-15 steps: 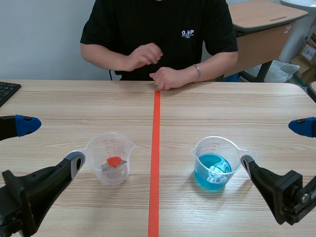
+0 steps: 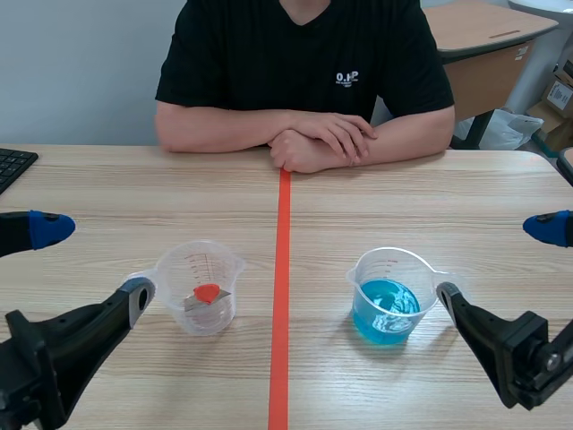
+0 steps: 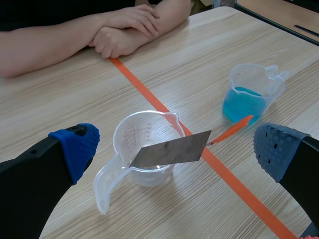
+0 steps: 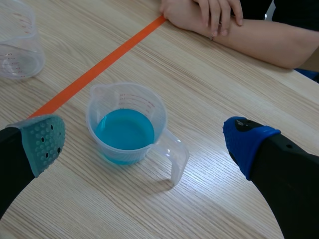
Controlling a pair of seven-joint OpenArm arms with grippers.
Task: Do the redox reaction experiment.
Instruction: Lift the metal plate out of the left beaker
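Observation:
A clear measuring cup (image 2: 199, 287) left of the tape line holds a grey metal sheet (image 2: 207, 294) with an orange clip on it. In the left wrist view the sheet (image 3: 172, 150) leans across the cup's (image 3: 144, 149) rim and the orange clip (image 3: 230, 132) sticks out past it. A second cup (image 2: 391, 296) with blue liquid stands right of the line. My left gripper (image 2: 94, 260) is open just short of the first cup, holding nothing. My right gripper (image 2: 495, 261) is open beside the blue cup (image 4: 127, 127), whose handle points toward it.
A person sits across the table with folded arms (image 2: 309, 139) resting on its far edge. An orange-red tape line (image 2: 282, 358) runs down the middle. A keyboard corner (image 2: 13, 166) lies at the far left. Bare wood surrounds both cups.
The person has lowered the raised hand and folded both arms on the table. Neither arm nor either cup has moved.

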